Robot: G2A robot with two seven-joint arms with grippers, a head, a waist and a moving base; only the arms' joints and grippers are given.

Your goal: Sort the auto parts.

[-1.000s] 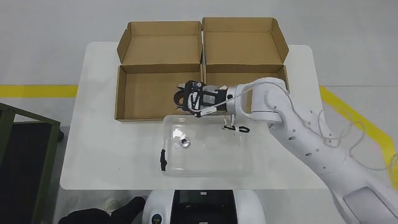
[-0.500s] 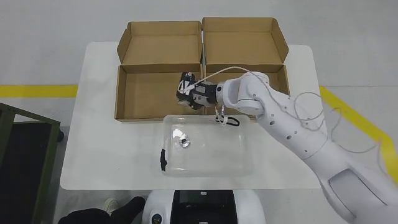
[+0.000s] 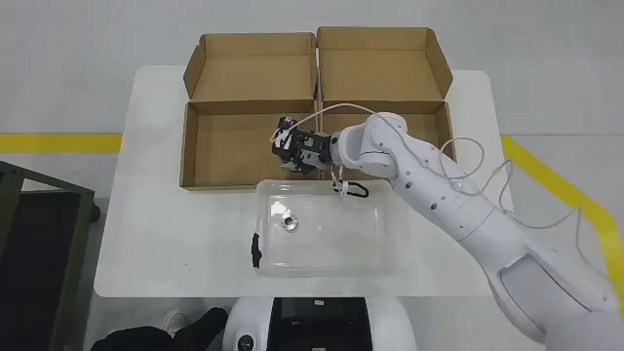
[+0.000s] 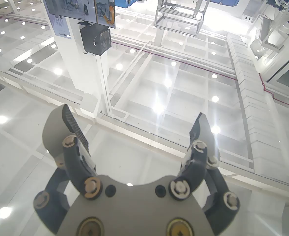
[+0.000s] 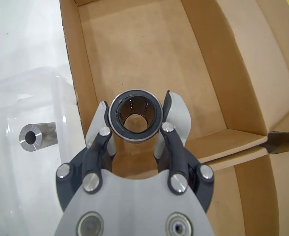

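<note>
Your right gripper [image 5: 136, 100] clamps ring bearing [image 5: 137, 110] between both fingers, hanging over left cardboard box [image 5: 144, 37], near its front wall. Metal sleeve [image 5: 37, 136] lies in clear bin [image 3: 322, 253] beside box. Left gripper [image 4: 133, 121] gapes wide.

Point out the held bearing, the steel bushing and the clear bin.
bearing [image 5: 135, 94], right wrist view, front rim.
steel bushing [image 5: 47, 131], right wrist view, side wall.
clear bin [image 3: 341, 244], top view, bare floor.

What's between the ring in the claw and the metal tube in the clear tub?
The cardboard box's wall and the tub's clear rim, per the right wrist view.
</note>
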